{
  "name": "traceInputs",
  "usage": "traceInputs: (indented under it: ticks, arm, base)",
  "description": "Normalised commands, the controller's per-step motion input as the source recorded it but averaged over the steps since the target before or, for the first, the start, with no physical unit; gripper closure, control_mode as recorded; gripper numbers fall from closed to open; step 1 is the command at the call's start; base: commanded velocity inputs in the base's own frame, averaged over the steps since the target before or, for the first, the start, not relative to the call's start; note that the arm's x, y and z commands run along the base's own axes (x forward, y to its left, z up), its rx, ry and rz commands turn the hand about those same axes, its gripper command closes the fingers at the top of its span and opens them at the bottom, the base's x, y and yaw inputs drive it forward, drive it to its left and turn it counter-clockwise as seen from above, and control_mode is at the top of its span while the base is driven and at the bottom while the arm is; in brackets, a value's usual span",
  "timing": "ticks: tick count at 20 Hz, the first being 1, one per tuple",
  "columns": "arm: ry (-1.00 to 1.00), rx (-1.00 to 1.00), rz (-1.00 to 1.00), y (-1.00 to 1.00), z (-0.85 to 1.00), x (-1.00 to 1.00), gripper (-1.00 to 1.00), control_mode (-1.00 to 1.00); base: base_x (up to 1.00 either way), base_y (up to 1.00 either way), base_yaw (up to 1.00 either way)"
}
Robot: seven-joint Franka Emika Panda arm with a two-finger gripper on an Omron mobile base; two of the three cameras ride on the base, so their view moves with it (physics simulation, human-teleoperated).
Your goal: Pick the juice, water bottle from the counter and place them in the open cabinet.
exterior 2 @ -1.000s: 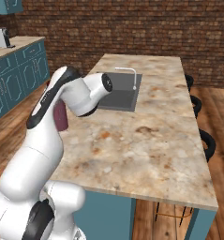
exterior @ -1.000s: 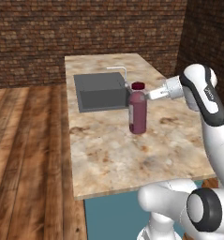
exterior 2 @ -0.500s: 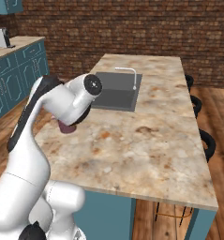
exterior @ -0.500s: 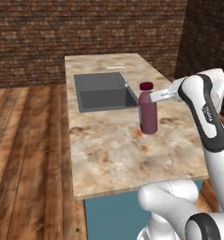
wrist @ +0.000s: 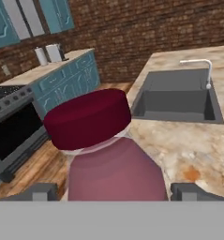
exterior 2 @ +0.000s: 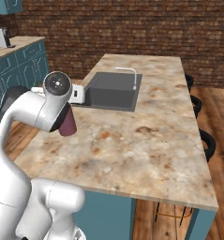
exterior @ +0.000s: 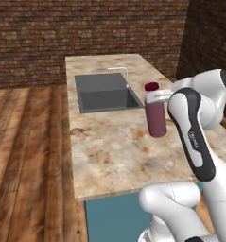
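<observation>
So the maroon-capped juice bottle sits between the gripper's spread fingertips, centre frame; whether they're squeezing it, can't tell. Behind it, upper right, the dark sunken sink and thin white faucet on the beige marbled counter.

Surface: the counter, beige marbled stone with rusty-brown blotches, an island over teal base panels.
Set into it: 1 dark sink with a thin faucet, beyond the gripper along its line of sight.
Near the surface: the juice, upright between the fingertips; whether its base touches the stone cannot be told.
Underneath: wooden floor.
</observation>
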Motion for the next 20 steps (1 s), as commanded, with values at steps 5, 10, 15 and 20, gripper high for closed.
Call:
traceInputs:
  ticks: [5,10,15,20]
  arm:
    - [0.0,-0.01,-0.24,-0.13,0.02,-0.15,1.0,-1.0]
    - [0.0,0.0,-0.12,-0.02,0.02,-0.04,1.0,-1.0]
    - [-0.01,0.0,-0.01,0.0,0.0,0.0,1.0,-1.0]
    - [0.0,0.0,0.0,0.0,0.0,0.0,1.0,-1.0]
  base:
    - [0.0,0.0,0.0]
    - [0.0,0.0,0.0]
    - [0.0,0.0,0.0]
    - [0.0,0.0,0.0]
